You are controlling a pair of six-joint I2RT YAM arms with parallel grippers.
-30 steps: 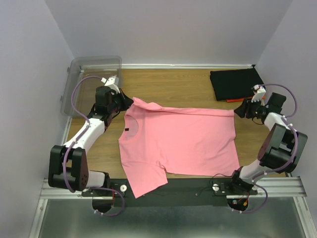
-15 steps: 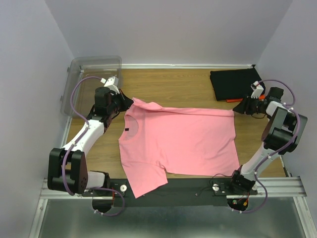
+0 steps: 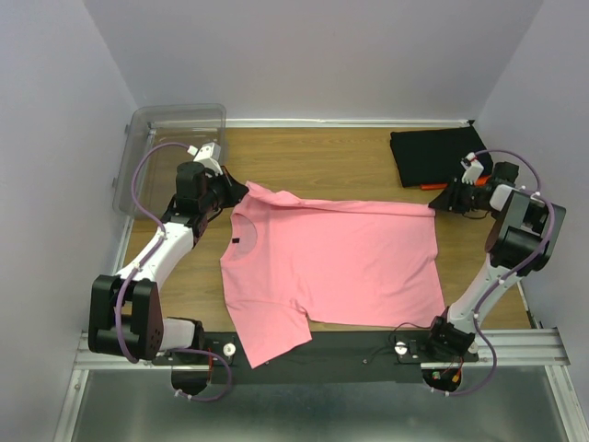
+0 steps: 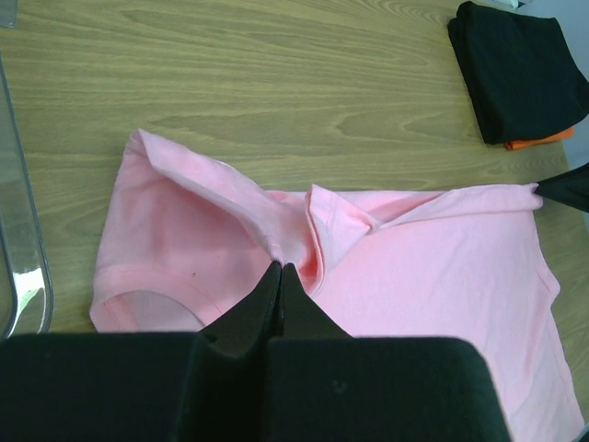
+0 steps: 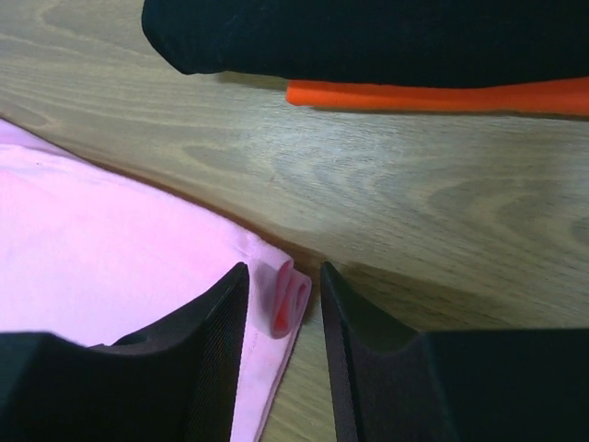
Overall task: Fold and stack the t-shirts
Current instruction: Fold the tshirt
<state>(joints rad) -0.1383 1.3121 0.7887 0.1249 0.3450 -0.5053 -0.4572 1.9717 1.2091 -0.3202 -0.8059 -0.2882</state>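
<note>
**Both tools sit on the far edge of the spread shirt, placed for a fold toward the near side.**

The surface [image 3: 350,152] carries the pink t-shirt [image 3: 340,262] spread at its middle, its far-left shoulder held up, collar to the left and hem to the right. The black t-shirt [image 3: 433,155] lies folded at the far right on top of the orange t-shirt [image 5: 433,95], probably to start the stack. The clear bin [image 3: 170,129] stands at the far left. The left tool [image 4: 281,274] is clamped shut on a puckered ridge of cloth at the far-left shoulder. The right tool [image 5: 283,281] straddles the rolled far-right hem corner. Holding both far corners would let the edge lift evenly. The top view shows the whole layout, but only the right wrist view shows the hem roll between the jaws. The jaws do not pinch it yet.
</note>
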